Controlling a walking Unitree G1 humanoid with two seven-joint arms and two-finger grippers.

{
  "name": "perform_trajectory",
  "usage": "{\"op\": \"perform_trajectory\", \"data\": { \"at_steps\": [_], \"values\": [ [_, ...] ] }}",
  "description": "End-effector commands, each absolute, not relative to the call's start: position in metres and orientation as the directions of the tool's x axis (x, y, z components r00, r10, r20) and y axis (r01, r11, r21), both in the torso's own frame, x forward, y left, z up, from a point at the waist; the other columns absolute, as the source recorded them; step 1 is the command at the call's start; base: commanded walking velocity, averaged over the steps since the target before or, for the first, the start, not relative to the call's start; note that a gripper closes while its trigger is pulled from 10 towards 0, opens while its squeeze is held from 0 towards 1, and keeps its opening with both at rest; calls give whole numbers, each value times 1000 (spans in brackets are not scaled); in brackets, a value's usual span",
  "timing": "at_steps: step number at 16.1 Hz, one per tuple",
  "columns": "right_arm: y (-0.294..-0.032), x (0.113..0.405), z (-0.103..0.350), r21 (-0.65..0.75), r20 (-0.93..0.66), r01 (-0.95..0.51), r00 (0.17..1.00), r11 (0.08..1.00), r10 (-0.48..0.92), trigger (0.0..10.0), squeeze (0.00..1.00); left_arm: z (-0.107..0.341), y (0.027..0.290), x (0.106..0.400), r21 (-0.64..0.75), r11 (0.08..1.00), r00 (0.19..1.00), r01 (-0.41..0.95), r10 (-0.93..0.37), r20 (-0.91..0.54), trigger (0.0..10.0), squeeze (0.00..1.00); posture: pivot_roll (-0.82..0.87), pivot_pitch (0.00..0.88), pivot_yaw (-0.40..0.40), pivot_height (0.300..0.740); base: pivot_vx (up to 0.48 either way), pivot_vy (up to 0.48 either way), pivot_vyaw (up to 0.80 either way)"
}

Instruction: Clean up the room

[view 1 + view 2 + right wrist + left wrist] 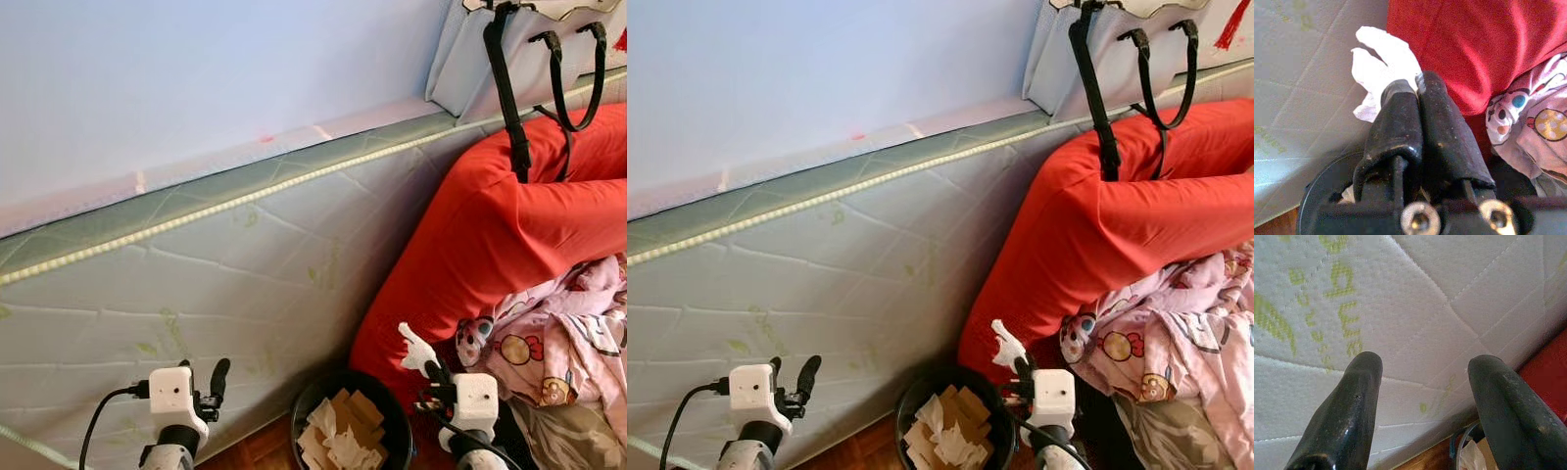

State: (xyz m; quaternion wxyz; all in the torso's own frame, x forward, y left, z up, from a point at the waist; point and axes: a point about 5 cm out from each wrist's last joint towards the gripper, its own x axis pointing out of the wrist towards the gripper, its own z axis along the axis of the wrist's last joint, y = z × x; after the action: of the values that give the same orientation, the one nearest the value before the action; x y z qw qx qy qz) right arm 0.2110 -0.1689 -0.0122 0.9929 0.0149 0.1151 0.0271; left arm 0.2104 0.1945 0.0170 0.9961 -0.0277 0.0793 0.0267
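A quilted mattress [225, 284] stands tilted on its edge against a pale wall [196, 69], directly ahead of both grippers. To the right of the right gripper [432, 369] rises a red cushion [509, 225], draped at its top with a pale bag [529, 49] and black straps [505, 88], while a crumpled pink patterned cloth [563, 338] lies beside that gripper's far side. Just below and to the left of the right gripper sits a black bin [387, 397], holding torn cardboard and paper scraps [338, 436]. The right gripper, fingers clenched together, pinches a wad of white tissue [1381, 63] above the bin's rim. The left gripper [1422, 377], fingers spread and holding nothing, hovers close to the mattress face. The left wrist view picks up yellow-green print on the quilting [1342, 279]; the right wrist view shows the tissue against the red cushion.
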Motion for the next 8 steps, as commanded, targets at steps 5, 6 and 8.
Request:
{"op": "perform_trajectory", "data": {
  "at_steps": [5, 6, 8],
  "values": [
    [-167, 206, -19, 41, -263, -59, 962, 997, 68, 10000, 0, 14, 191, 210, -49, 998, 983, -48, 39, -178, 10000, 0, -17, 68, -63, 670, 0, 0, 0],
    [-168, 206, -22, 40, -276, -59, 959, 997, 68, 10000, 0, 15, 191, 210, -48, 998, 983, -48, 39, -177, 10000, 0, -16, 68, -63, 670, 0, 0, 0],
    [-169, 204, -27, 43, -300, -60, 951, 997, 70, 10000, 0, 15, 192, 210, -45, 998, 984, -51, 42, -176, 10000, 0, -15, 74, -64, 670, 0, 0, 0]
  ]
}}
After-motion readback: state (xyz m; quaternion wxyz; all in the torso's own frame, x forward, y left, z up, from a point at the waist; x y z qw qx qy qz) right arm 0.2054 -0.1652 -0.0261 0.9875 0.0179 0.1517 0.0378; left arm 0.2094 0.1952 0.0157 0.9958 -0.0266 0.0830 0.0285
